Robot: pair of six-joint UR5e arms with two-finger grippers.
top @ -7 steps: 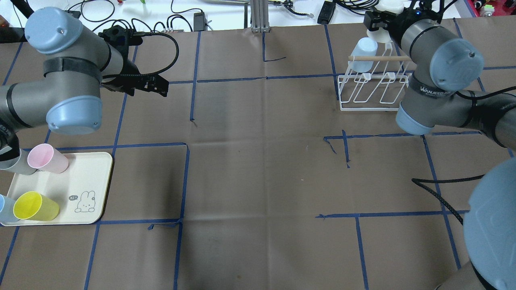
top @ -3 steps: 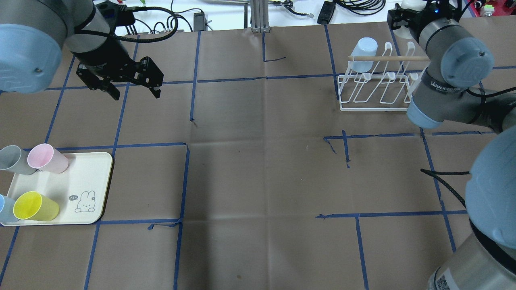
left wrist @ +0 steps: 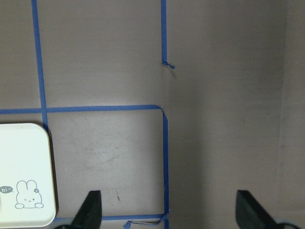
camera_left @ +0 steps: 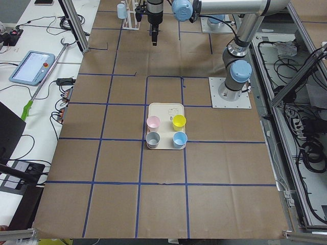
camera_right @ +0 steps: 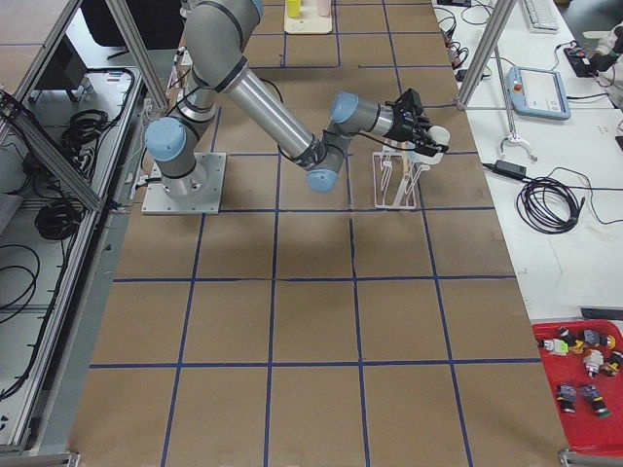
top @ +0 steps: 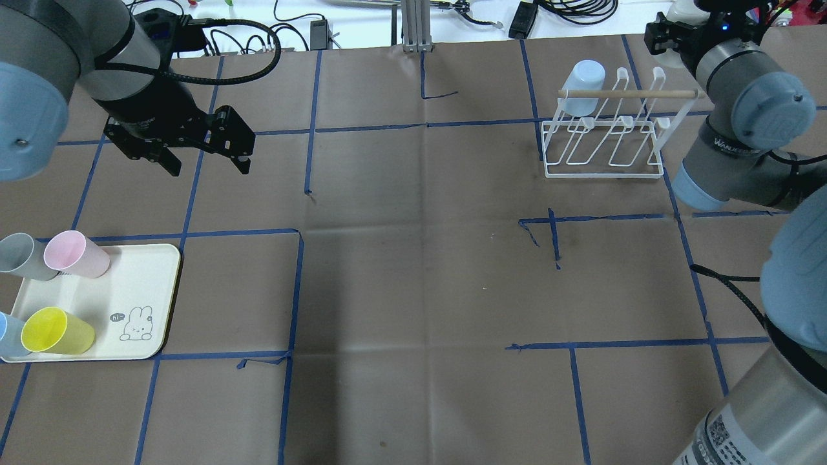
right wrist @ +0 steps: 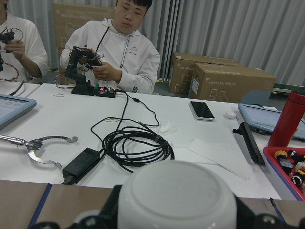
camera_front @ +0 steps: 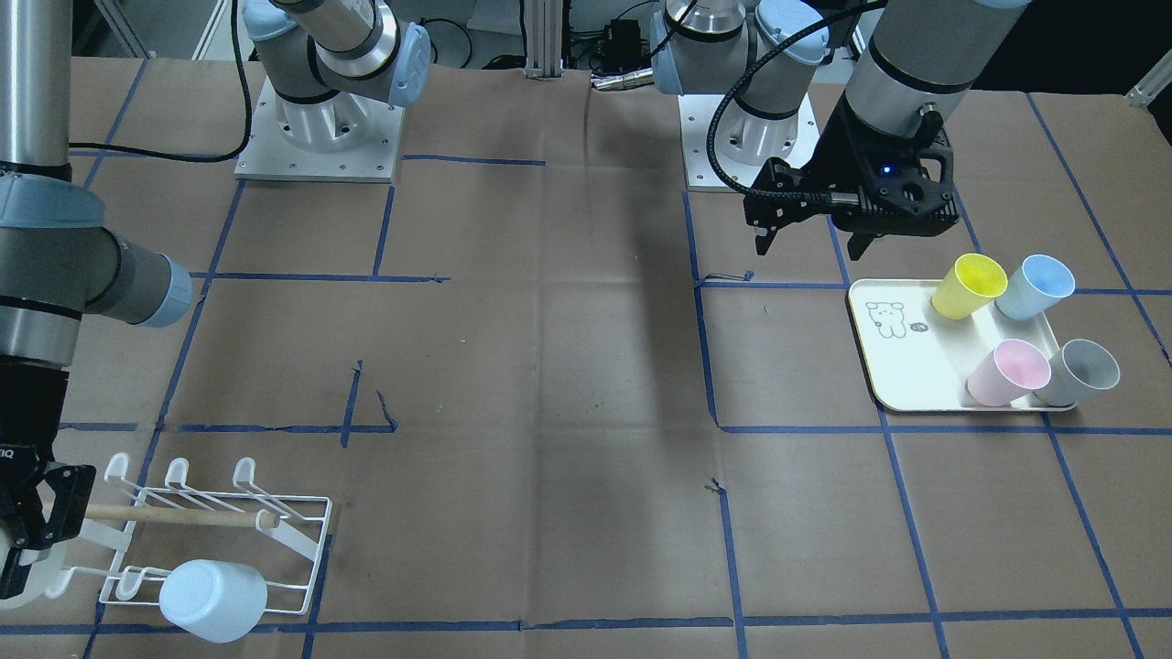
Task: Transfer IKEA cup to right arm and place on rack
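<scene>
My right gripper (top: 673,31) is shut on a white cup (right wrist: 176,195), held bottom toward the wrist camera, just past the far right end of the white wire rack (top: 604,145). In the front-facing view this gripper (camera_front: 27,535) is beside the rack's (camera_front: 220,540) wooden dowel. A pale blue cup (top: 583,77) sits upturned on the rack's left prongs. My left gripper (top: 208,165) is open and empty, high above the table, up and to the right of the cream tray (top: 139,290); its fingertips (left wrist: 90,210) frame bare table.
The bunny tray holds a pink cup (top: 74,253), a grey cup (top: 22,256), a yellow cup (top: 55,330) and a blue cup (top: 6,336), all upright. Cables and people are beyond the table's far edge (right wrist: 138,148).
My right gripper has carried the white cup rightward along the back of the rack, past its right end. My left arm has swung round and the open gripper has come nearer the tray side.
</scene>
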